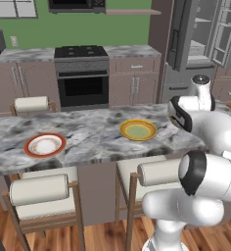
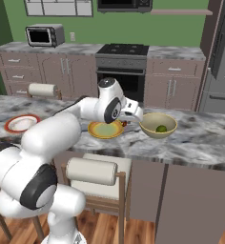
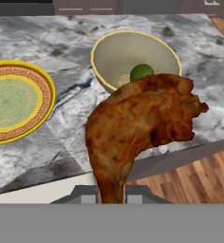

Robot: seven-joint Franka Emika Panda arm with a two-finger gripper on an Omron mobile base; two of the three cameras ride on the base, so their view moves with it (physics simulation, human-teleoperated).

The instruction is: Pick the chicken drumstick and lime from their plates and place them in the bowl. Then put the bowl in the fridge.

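Note:
In the hand view the brown chicken drumstick [image 3: 142, 118] hangs large in front of me, and my gripper [image 3: 110, 197] is shut on its thin bone end. Beyond it stands the beige bowl [image 3: 118, 52] with the green lime [image 3: 141, 72] inside. The yellow plate [image 3: 16, 102] with its pale green centre lies bare to the left. In the right base view the gripper [image 2: 128, 122] hovers over the island between the yellow plate [image 2: 105, 129] and the bowl [image 2: 158, 125], which holds the lime [image 2: 160, 128]. The white red-rimmed plate [image 1: 45, 145] lies bare at the island's left.
The fridge [image 1: 200, 34] stands behind the island to the right, its doors open onto pale shelves. Two stools [image 1: 39, 191] are tucked under the island's near edge. A stove [image 2: 121, 64] and a toaster oven [image 2: 44, 34] line the back wall.

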